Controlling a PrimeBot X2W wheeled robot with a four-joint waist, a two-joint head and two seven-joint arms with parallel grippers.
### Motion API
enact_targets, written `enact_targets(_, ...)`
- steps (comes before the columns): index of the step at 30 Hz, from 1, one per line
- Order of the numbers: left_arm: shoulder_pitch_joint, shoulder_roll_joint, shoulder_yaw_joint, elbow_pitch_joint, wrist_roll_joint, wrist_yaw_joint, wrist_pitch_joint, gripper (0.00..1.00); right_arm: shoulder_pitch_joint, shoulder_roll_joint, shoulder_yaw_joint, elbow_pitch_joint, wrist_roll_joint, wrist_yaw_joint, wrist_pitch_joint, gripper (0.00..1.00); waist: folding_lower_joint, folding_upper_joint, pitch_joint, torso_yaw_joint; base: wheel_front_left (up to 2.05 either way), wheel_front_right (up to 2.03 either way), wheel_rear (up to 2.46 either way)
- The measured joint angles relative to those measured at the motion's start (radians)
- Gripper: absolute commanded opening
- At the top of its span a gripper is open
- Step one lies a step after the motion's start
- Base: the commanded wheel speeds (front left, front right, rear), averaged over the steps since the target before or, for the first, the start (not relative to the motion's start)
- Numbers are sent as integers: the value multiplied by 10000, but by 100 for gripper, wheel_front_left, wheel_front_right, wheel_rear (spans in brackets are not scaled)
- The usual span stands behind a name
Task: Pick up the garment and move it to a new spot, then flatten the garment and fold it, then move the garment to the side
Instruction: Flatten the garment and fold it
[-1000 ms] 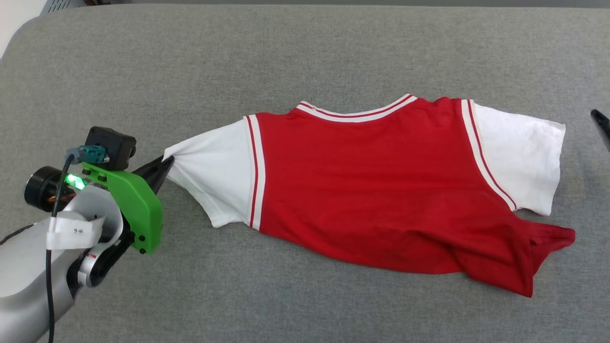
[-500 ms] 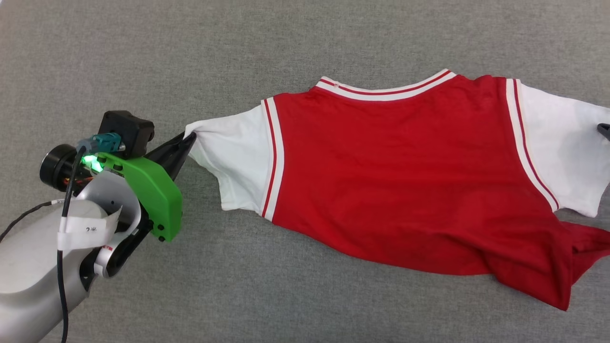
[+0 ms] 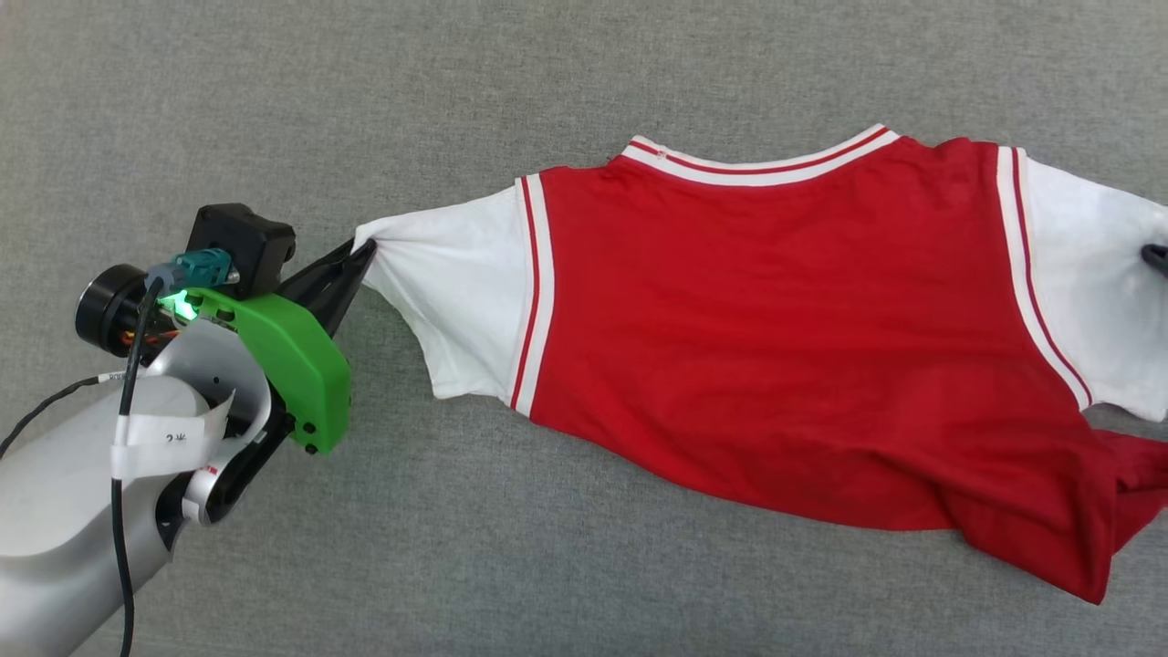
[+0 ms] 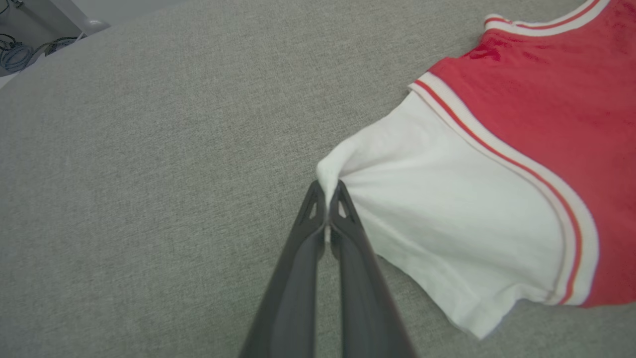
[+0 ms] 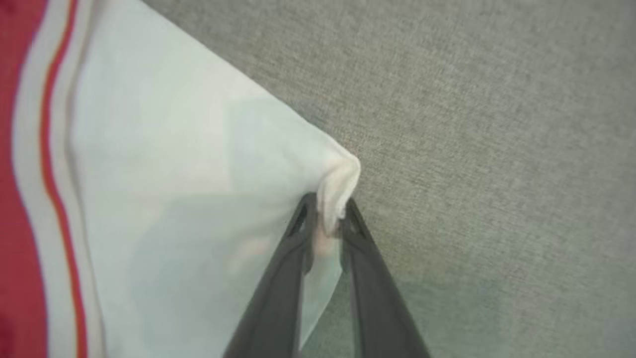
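Note:
The garment (image 3: 776,319), red with white sleeves and striped trim, lies spread across the grey cloth surface (image 3: 584,82), its lower right hem crumpled. My left gripper (image 3: 360,254) is shut on the tip of the garment's left white sleeve (image 4: 447,209), which bunches between the left gripper (image 4: 328,191) fingertips. At the head view's right edge a dark tip of my right gripper (image 3: 1157,256) rests on the right sleeve. In the right wrist view the right gripper (image 5: 329,211) pinches the bunched corner of that sleeve (image 5: 189,164).
The grey cloth surface (image 4: 149,149) stretches on all sides of the shirt. A pale floor with blue cables (image 4: 20,54) lies beyond its far corner in the left wrist view.
The head camera has shifted, so the shirt sits further right and higher in the picture. My right gripper has reached the right sleeve's corner and closed on it. The left grip holds unchanged.

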Motion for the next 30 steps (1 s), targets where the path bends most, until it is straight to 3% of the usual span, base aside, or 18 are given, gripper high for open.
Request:
enact_targets(9,-71,-52,211,290,249,-159,-832,0,-255,351,-182,31,-109,59,-2612,0,0,0,-915,-204,0,0,0)
enact_targets(16,-733,-54,855,31,779,105,-1946,0,-742,600,-1271,-479,-520,65,-4332,0,0,0,-1698,-382,0,0,0)
enact_targets(30,-3098,-140,2380,-504,1615,454,-2556,0,-1830,1252,-2805,-2065,-1193,67,-5392,0,0,0,-2426,-760,0,0,0)
